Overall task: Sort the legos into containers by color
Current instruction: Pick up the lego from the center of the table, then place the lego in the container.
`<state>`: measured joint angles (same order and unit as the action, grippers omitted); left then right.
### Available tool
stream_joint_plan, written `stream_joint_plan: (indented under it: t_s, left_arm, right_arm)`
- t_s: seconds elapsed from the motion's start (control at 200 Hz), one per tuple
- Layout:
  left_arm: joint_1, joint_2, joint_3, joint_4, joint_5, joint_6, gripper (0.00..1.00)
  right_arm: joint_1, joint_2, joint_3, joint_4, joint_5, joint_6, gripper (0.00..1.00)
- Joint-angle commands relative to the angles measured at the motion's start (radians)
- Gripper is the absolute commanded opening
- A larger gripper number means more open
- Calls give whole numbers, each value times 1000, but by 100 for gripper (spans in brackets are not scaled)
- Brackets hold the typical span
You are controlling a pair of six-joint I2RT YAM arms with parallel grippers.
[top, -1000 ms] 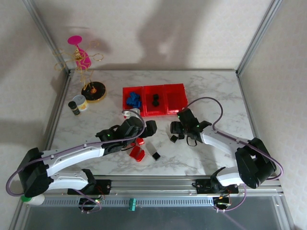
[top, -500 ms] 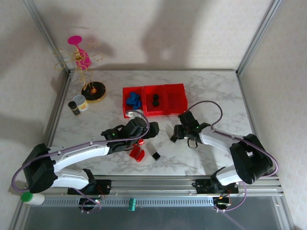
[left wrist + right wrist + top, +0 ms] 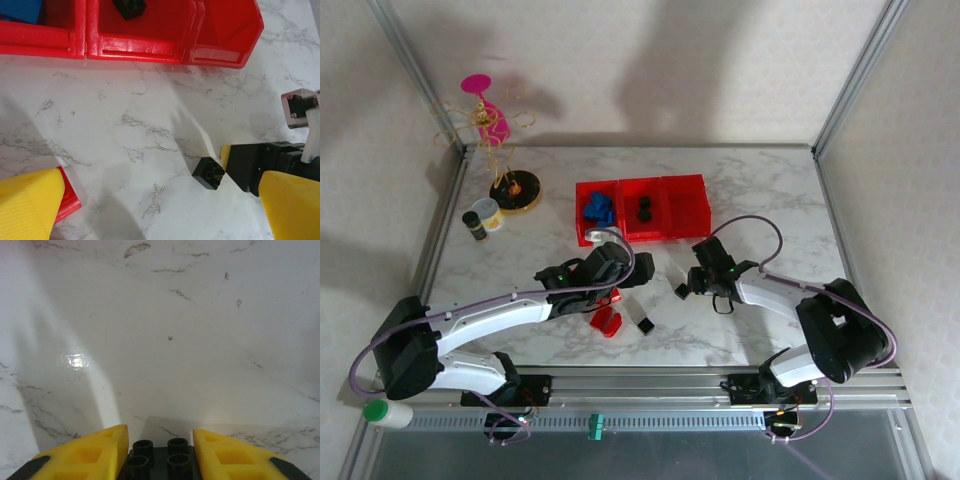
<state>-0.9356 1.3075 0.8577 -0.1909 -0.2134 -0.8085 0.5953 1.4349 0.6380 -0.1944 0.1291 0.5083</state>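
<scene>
The three joined red containers point(image 3: 660, 232) sit at the back middle of the table; blue legos point(image 3: 597, 208) lie in the left one and a black lego point(image 3: 644, 209) in the middle one. My right gripper point(image 3: 688, 287) is down on the marble, shut on a small black lego point(image 3: 159, 462) with a yellow finger against each side. Another black lego rests on the table in the left wrist view. My left gripper point(image 3: 620, 276) hovers wide open above red legos point(image 3: 607, 322); one red lego point(image 3: 70, 197) shows by its left finger. The containers' front rim point(image 3: 135, 47) runs along the top.
A wire stand on a round yellow-and-black base point(image 3: 515, 188) and a small jar point(image 3: 480, 218) stand at the back left. A black lego point(image 3: 642, 322) lies near the red legos. A white bottle point(image 3: 380, 412) sits by the left arm's base.
My right gripper has closed its fingers around the black lego and settled lower. The left arm has crept a little to the right, its gripper still wide open.
</scene>
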Motion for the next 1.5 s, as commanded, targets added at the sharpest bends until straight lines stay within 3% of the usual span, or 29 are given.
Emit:
stream_joint_plan:
  t_s: [0.0,0.345,0.626,0.871,1.091,1.207,1.492]
  left_arm:
    - [-9,3,36,-7,-46,16,99]
    - [26,-74,40,-54,-121,24,100]
    - [129,-139,35,-101,-129,56,99]
    - [208,-155,34,-100,-114,81,99]
    - [237,-147,18,-81,-85,83,99]
    - [238,-149,12,-77,-85,80,99]
    - [233,-154,0,-57,-47,80,100]
  right_arm:
    - [-5,-37,61,-38,20,-40,30]
    - [5,21,290,17,-27,-155,30]
    - [27,274,587,71,-30,-214,29]
    - [34,495,816,86,40,-265,30]
    - [35,619,951,79,54,-302,38]
    - [38,619,971,69,55,-314,46]
    - [40,484,861,69,32,-308,53]
